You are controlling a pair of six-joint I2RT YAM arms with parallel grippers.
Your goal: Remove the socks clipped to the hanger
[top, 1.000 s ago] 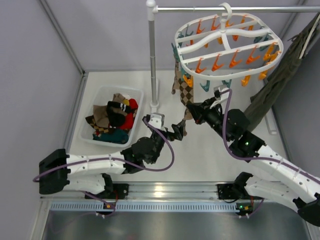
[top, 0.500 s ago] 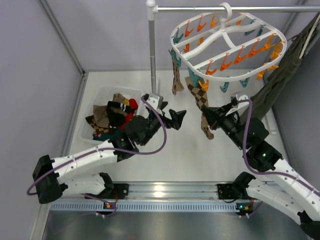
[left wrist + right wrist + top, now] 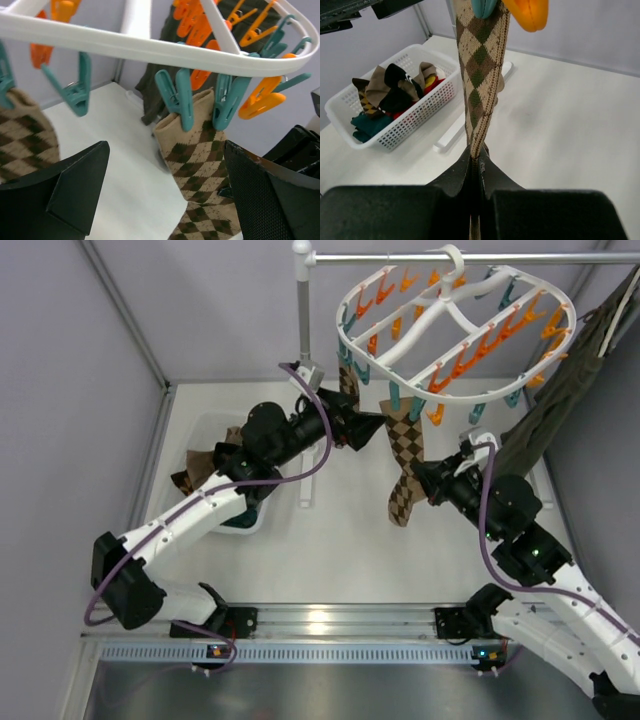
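Observation:
The white oval hanger (image 3: 455, 325) hangs from the rail, tilted, with orange and teal clips. A brown-tan argyle sock (image 3: 405, 452) hangs from teal clips (image 3: 175, 97) on its near edge. My right gripper (image 3: 428, 480) is shut on the lower part of this sock (image 3: 479, 75) and holds it taut below the clips. My left gripper (image 3: 378, 428) is open, raised just under the frame (image 3: 150, 47), its jaws still to the left of the sock's cuff (image 3: 200, 170) without touching it. A second argyle sock (image 3: 25, 135) hangs clipped to the left.
A white basket (image 3: 200, 422) holding several socks stands at the left, partly under my left arm; it also shows in the right wrist view (image 3: 415, 117). The grey pole (image 3: 304, 330) and rail (image 3: 400, 257) stand behind. An olive-green garment (image 3: 560, 390) hangs at the right.
My left arm has swung up from the table's middle to the hanger with its gripper open. My right gripper has drawn the sock's lower end rightward, and the hanger has tilted.

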